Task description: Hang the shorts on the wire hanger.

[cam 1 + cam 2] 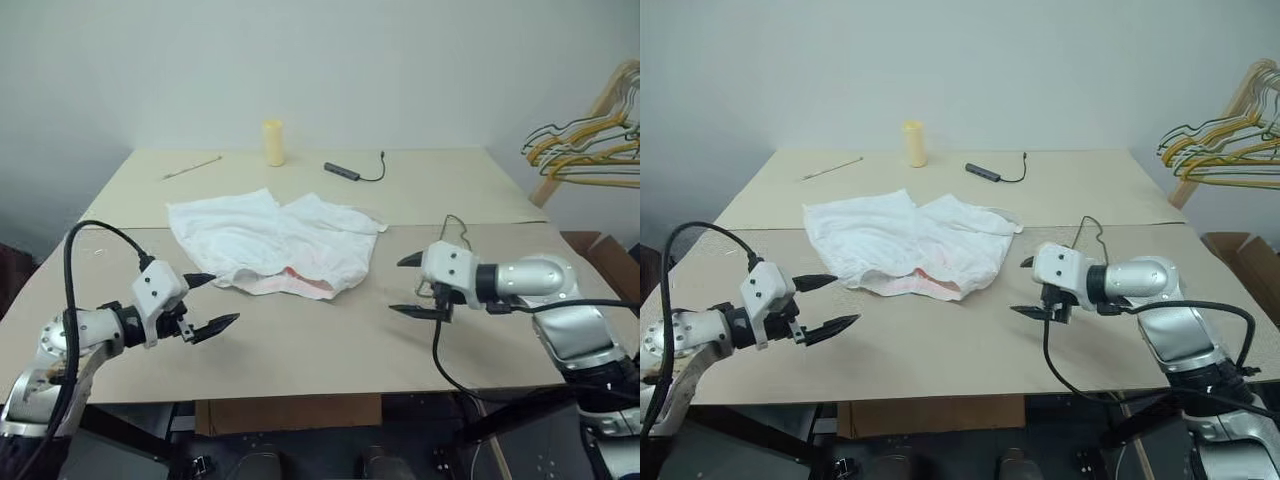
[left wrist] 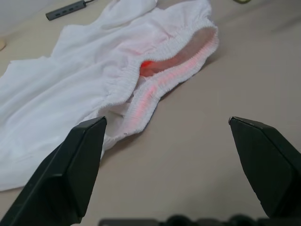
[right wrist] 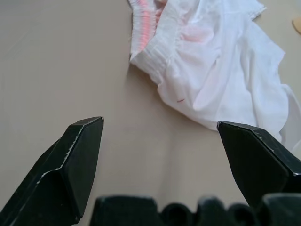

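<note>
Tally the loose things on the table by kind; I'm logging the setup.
White shorts: 1
Wire hanger: 1
Yellow cylinder: 1
Black cable with bar: 1
Thin stick: 1
Total: 5

Head stereo; 2 close wrist cameras.

Thin white cloth shorts (image 1: 275, 243), crumpled, with a gathered elastic waistband, lie mid-frame on a matt, smooth beige tabletop (image 1: 330, 345); the yellow wire hangers (image 1: 590, 145) at upper right look glossy.

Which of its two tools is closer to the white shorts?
The left tool, just off the waistband of the shorts, beside it. The right tool hovers farther off, across bare table.
</note>
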